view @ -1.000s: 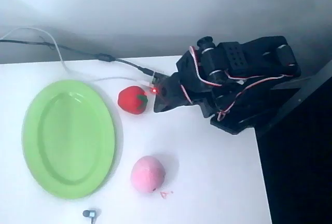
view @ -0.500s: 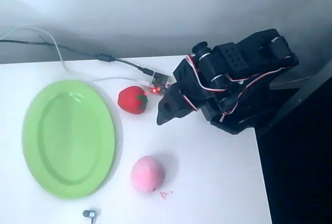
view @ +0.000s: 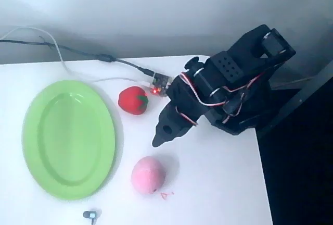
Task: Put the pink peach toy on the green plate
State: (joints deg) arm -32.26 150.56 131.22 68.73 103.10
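Observation:
The pink peach toy (view: 148, 175) lies on the white table near the front, to the right of the green plate (view: 31, 147). The oval plate sits at the left with nothing on it. My black gripper (view: 160, 137) hangs above the table, up and slightly right of the peach, with a gap between its tip and the toy. Its fingers look pressed together and hold nothing.
A red strawberry-like toy (view: 132, 100) sits behind the peach, near a small circuit board (view: 159, 85) with a red light and cables (view: 62, 53). A small metal piece (view: 90, 215) lies at the front edge. The table's right edge (view: 263, 173) drops to dark floor.
The arm has swung forward, carrying the gripper tip away from the strawberry and board toward the peach. The toys and plate have not moved.

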